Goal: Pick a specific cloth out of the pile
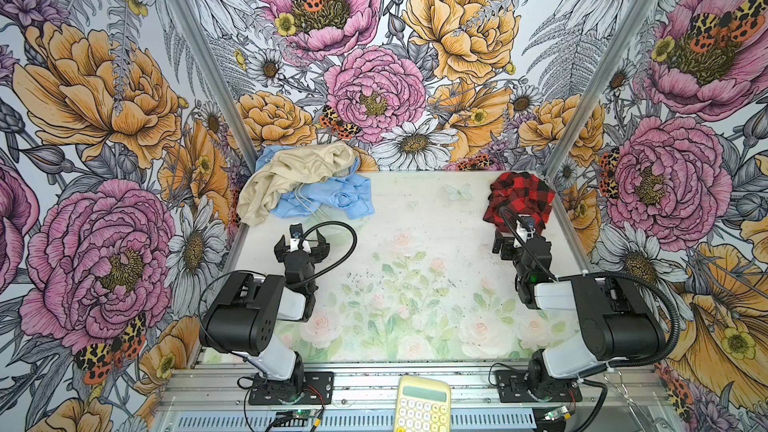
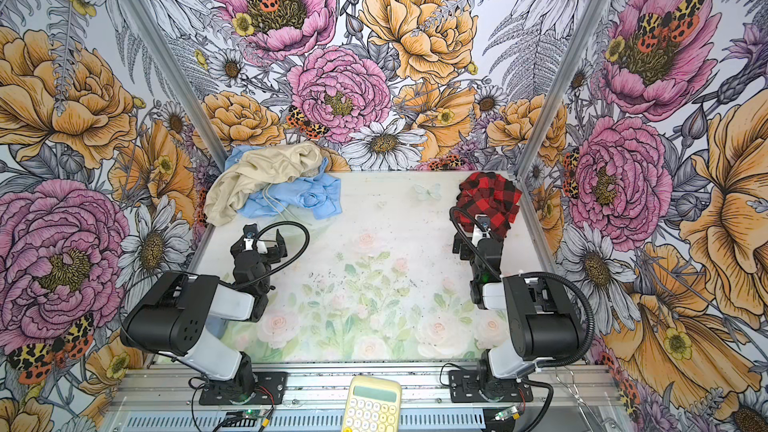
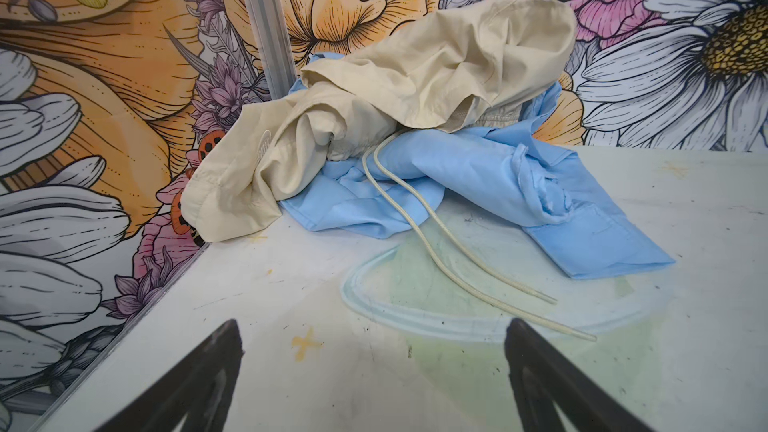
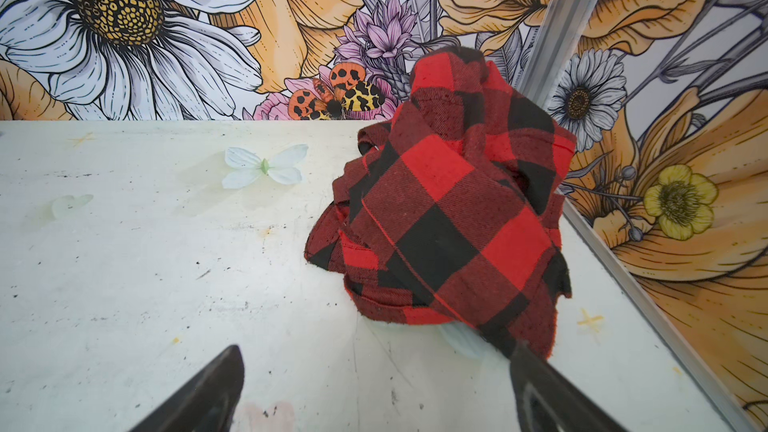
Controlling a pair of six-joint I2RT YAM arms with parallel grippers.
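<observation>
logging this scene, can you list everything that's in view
plaid cloth: one, red and black, bunched at far right of the table
beige cloth: one, beige, far left corner, top of the pile
light blue cloth: one, light blue, under the beige cloth
strings: two, cream, trailing from the pile
calculator: one, yellow, near edge, middle
table: one, pale floral print
left gripper: one, black, open, facing the pile
right gripper: one, black, open, beside the plaid cloth

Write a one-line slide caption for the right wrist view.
Open right gripper faces the crumpled red-and-black plaid cloth lying on the white table beside the floral wall.
</observation>
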